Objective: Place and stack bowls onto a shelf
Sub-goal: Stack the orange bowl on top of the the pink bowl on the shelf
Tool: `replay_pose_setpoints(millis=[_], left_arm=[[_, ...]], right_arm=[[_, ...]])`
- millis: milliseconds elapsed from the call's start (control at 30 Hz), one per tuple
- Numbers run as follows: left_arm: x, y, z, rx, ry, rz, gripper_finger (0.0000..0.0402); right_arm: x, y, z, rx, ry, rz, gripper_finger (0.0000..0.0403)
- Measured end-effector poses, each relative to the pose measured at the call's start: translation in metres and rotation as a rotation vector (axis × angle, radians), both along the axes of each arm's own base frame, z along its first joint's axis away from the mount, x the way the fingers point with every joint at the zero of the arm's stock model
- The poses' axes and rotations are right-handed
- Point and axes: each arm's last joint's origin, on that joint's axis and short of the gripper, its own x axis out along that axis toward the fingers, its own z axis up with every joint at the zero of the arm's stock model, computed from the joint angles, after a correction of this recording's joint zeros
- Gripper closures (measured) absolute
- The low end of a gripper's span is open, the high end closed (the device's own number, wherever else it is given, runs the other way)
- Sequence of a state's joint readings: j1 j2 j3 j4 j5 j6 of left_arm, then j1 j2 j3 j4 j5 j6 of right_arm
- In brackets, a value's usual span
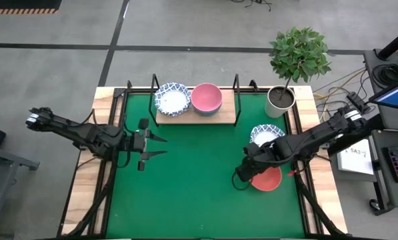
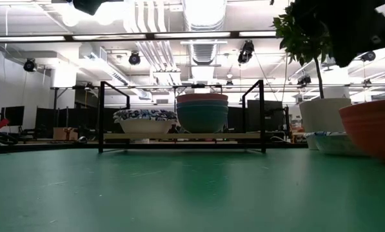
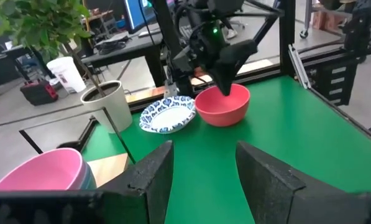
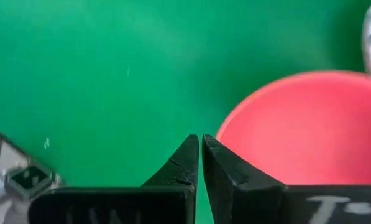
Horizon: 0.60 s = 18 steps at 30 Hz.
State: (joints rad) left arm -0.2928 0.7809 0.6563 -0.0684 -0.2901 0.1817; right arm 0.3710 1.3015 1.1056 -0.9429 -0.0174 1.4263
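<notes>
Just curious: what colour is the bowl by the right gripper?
Red bowl, plain with no pattern; the left wrist view shows it best.

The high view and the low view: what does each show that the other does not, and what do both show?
Only the high view shows both arms: the left gripper open over the mat, the right gripper beside the red bowl.

Only the low view shows the ceiling.

Both show the shelf, its patterned bowl, and the plant pot.
</notes>
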Motion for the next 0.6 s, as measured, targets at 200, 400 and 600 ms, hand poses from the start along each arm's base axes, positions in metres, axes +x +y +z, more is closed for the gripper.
replay_pose_setpoints(millis=[200,400,600], left_arm=[[0.003,-0.001,-0.002,0.02,0.014,-0.003,0.0245],[0.003,-0.001,-0.003,0.039,0.015,-0.007,0.0245],[0.003,-0.001,-0.003,0.041,0.016,-0.007,0.0245]], right_arm=[[0.017,0.006,-0.006,0.043,0.079,0.018,0.0337],[0.023,0.008,-0.022,-0.008,0.218,0.006,0.0257],[0.024,0.008,-0.039,-0.058,0.341,-0.011,0.0222]])
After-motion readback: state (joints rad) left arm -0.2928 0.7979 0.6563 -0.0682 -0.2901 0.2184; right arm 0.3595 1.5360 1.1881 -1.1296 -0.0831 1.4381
